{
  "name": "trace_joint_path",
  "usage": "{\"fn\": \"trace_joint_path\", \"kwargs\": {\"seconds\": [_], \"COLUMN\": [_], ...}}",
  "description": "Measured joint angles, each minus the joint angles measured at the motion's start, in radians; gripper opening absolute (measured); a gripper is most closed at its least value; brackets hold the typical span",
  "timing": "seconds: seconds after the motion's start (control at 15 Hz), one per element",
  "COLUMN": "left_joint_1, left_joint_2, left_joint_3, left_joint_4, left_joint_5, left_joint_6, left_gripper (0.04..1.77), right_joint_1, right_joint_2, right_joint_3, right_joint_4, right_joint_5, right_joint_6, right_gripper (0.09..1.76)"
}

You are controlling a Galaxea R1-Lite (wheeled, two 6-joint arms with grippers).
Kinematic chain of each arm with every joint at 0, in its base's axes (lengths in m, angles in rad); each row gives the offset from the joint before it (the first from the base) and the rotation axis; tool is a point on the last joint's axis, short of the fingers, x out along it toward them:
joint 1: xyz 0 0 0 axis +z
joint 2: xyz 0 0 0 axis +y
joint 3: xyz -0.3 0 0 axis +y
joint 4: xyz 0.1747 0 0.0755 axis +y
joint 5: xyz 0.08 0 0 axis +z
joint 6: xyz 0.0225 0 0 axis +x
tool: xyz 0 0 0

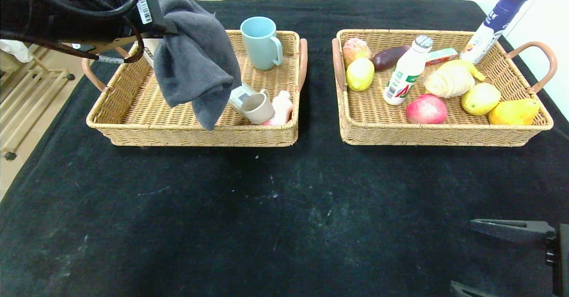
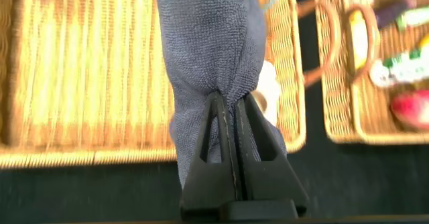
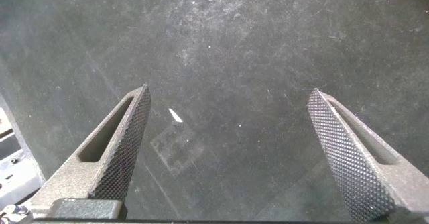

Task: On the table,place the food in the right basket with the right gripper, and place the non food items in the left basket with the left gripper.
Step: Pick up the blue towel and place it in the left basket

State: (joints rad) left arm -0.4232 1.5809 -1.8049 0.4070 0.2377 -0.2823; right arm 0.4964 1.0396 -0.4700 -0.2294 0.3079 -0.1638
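Where the view begins, nearest the robot, black cloth w/ pale scuffs covers the table. At 5 o'clock the right gripper sits low over bare cloth, fingers wide apart, nothing between them.

Mid-table, two wicker baskets stand side by side, apart. At 10 o'clock, the left basket holds a blue mug, a beige cup on its side, a pink item and a box partly hidden. Above it hangs the left gripper, fingers pressed together on a grey cloth that drapes down over the basket's middle.

At 2 o'clock, the right basket holds a red apple, lemons, a milk bottle, a banana and other food; a blue-capped bottle leans at its far corner.

Beyond, white wall; at 9 o'clock tan floor and a wooden rack.
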Motion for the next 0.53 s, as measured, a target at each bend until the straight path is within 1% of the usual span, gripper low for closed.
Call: {"fn": "trace_joint_path", "kwargs": {"seconds": [0.27,0.53], "left_joint_1": [0.026,0.032], "left_joint_2": [0.091,0.160], "left_joint_3": [-0.027,-0.033], "left_joint_4": [-0.116,-0.127], "left_joint_5": [-0.005,-0.005], "left_joint_6": [0.044,0.049], "left_gripper": [0.12,0.12], "right_joint_1": [0.000,0.000], "right_joint_2": [-0.001,-0.006], "right_joint_3": [-0.001,-0.002], "right_joint_4": [0.000,0.000], "right_joint_5": [0.000,0.000], "right_joint_6": [-0.001,0.000], "right_gripper": [1.71,1.71]}}
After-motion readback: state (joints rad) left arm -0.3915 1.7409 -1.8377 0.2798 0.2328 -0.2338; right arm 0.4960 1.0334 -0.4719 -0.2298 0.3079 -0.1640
